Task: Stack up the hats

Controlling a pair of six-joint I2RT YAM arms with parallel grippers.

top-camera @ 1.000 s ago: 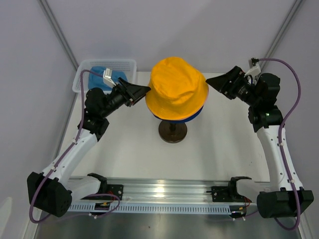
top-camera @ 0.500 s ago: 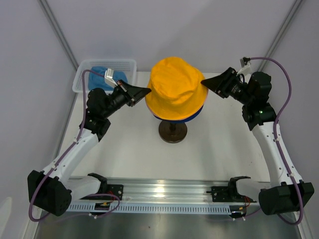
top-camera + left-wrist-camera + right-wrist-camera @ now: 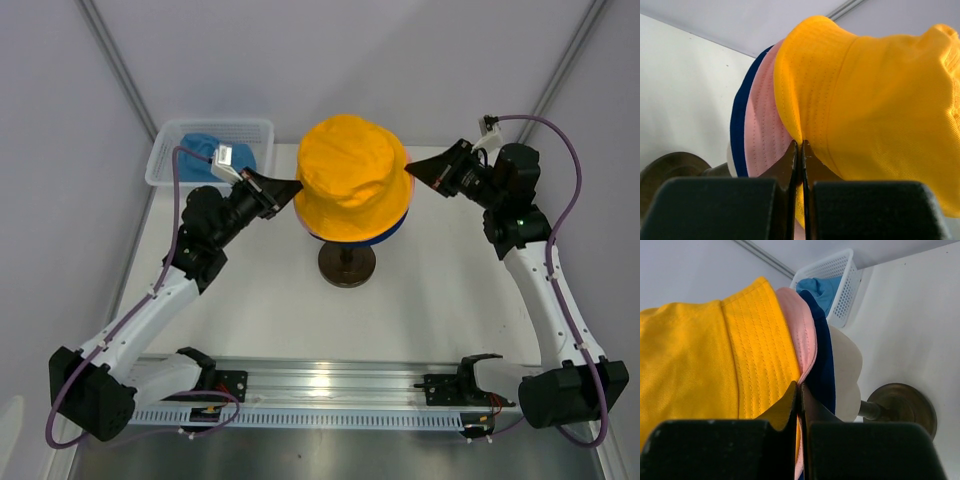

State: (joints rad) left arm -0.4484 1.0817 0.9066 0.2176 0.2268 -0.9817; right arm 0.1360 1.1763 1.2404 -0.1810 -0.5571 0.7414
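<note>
The yellow-orange hat [image 3: 352,185] sits on top of the stack on the mannequin head, over the pink hat [image 3: 765,130] and the dark blue hat [image 3: 740,125]. My left gripper [image 3: 295,185] is shut on the yellow hat's left brim [image 3: 790,100], its tips [image 3: 800,144] pinching the fabric. My right gripper [image 3: 409,168] is shut on the right brim, where the yellow hat [image 3: 755,340] and pink hat [image 3: 800,330] edges meet at the tips [image 3: 800,386]. The dark blue hat [image 3: 822,360] lies just below. A light blue hat [image 3: 205,145] lies in the basket.
The cream mannequin head [image 3: 845,370] stands on a dark round stand [image 3: 347,265] at mid table. A white mesh basket [image 3: 160,160] sits at the back left corner. Grey walls close in behind and on both sides. A metal rail [image 3: 330,385] runs along the near edge.
My right gripper moved in to the hat's right brim and shut on it. My left gripper shut on the left brim. The yellow hat's crown now sits slightly lower and more rumpled.
</note>
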